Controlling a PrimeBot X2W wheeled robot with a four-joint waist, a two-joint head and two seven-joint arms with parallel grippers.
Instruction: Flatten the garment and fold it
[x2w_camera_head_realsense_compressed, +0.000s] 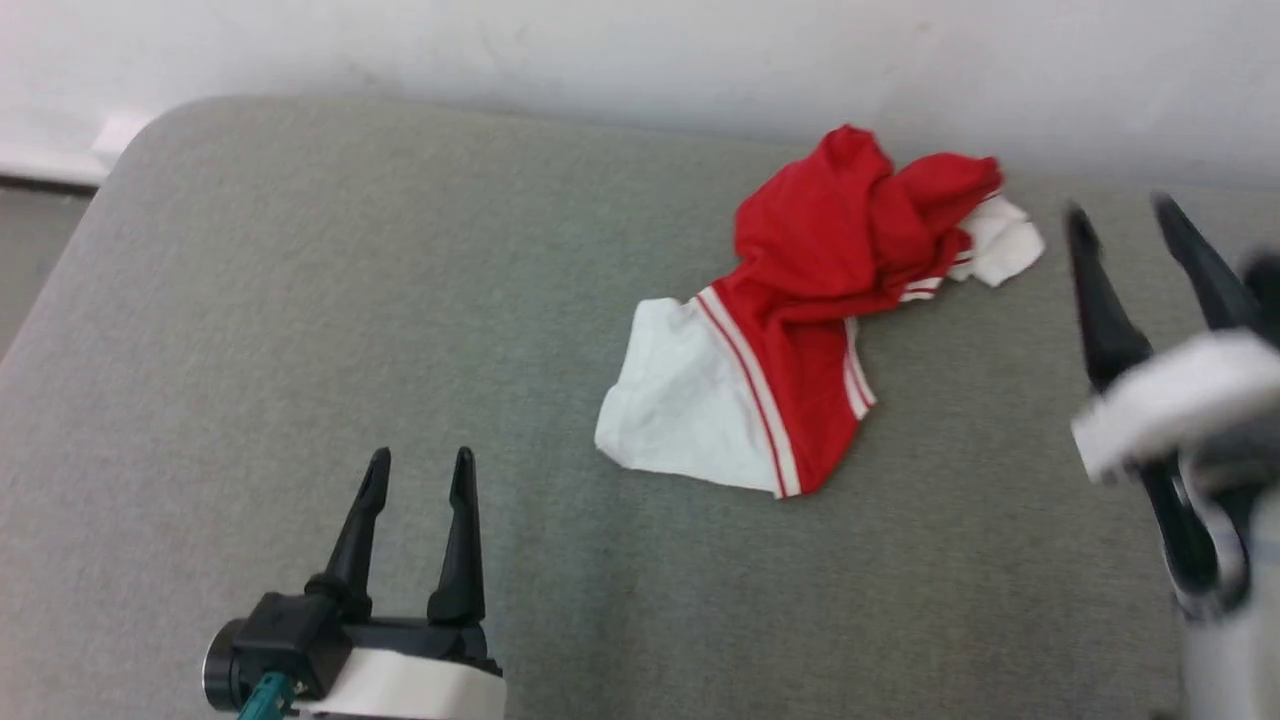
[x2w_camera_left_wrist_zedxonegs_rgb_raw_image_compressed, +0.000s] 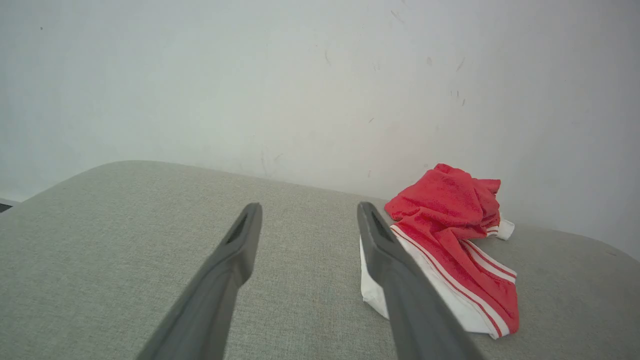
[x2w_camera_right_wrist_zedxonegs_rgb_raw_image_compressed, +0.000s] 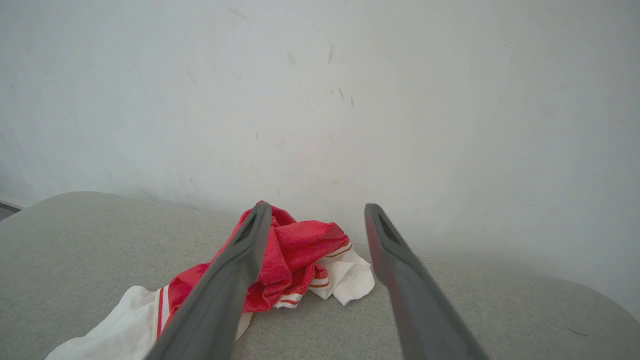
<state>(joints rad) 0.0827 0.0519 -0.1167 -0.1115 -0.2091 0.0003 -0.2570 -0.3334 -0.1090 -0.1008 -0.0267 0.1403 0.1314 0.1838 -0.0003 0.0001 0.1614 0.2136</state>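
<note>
The garment (x2w_camera_head_realsense_compressed: 800, 300) lies crumpled in a heap on the grey cushioned surface (x2w_camera_head_realsense_compressed: 300, 330), right of centre near the back wall. It is red with white sleeve ends and red-and-white stripes; its lettering is hidden in the folds. My left gripper (x2w_camera_head_realsense_compressed: 420, 470) stands open at the lower left, well short of the cloth, with nothing between its fingers. In the left wrist view the garment (x2w_camera_left_wrist_zedxonegs_rgb_raw_image_compressed: 450, 240) sits just right of the open left gripper (x2w_camera_left_wrist_zedxonegs_rgb_raw_image_compressed: 309, 212). My right gripper (x2w_camera_head_realsense_compressed: 1122, 212) is open and blurred, just right of the heap. The right wrist view shows the garment (x2w_camera_right_wrist_zedxonegs_rgb_raw_image_compressed: 295, 260) behind the open right gripper (x2w_camera_right_wrist_zedxonegs_rgb_raw_image_compressed: 318, 212).
A pale wall (x2w_camera_head_realsense_compressed: 640, 60) runs right behind the surface. The surface's rounded left corner (x2w_camera_head_realsense_compressed: 140, 130) drops to a floor strip at the far left. Bare grey cushion spreads left of and in front of the heap.
</note>
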